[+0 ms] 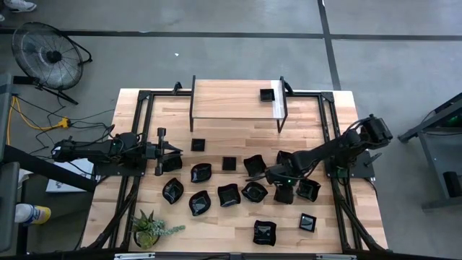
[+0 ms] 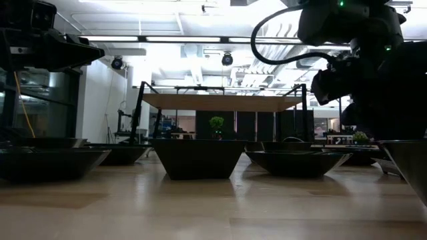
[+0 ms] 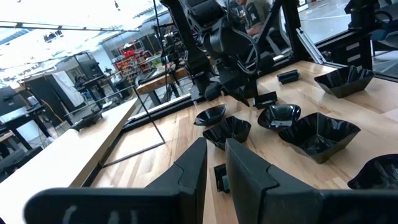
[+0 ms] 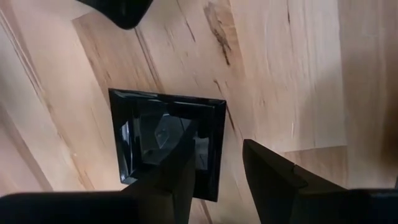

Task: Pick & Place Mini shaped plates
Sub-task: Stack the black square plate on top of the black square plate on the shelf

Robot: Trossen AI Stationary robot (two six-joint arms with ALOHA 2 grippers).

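Observation:
Several glossy black mini shaped plates [image 1: 228,195] rest flat on the wooden table [image 1: 216,130], and one small square plate [image 1: 266,94] sits on the raised shelf. My right gripper [image 1: 253,176] points steeply down in the middle of the cluster. It is open over a small square plate [image 4: 155,140], with one finger [image 4: 180,174] above the plate's hollow and the other [image 4: 267,174] outside its rim. I cannot tell whether it touches. My left gripper [image 1: 177,149] waits level at the left, narrowly open [image 3: 216,163] and holding nothing.
A raised wooden shelf [image 1: 231,101] on dark legs stands at the table's far side. A green potted plant [image 1: 148,227] sits at the near left corner. Wavy plates [image 1: 254,165] crowd close around my right gripper. A fan [image 1: 50,54] stands on the floor beyond the table.

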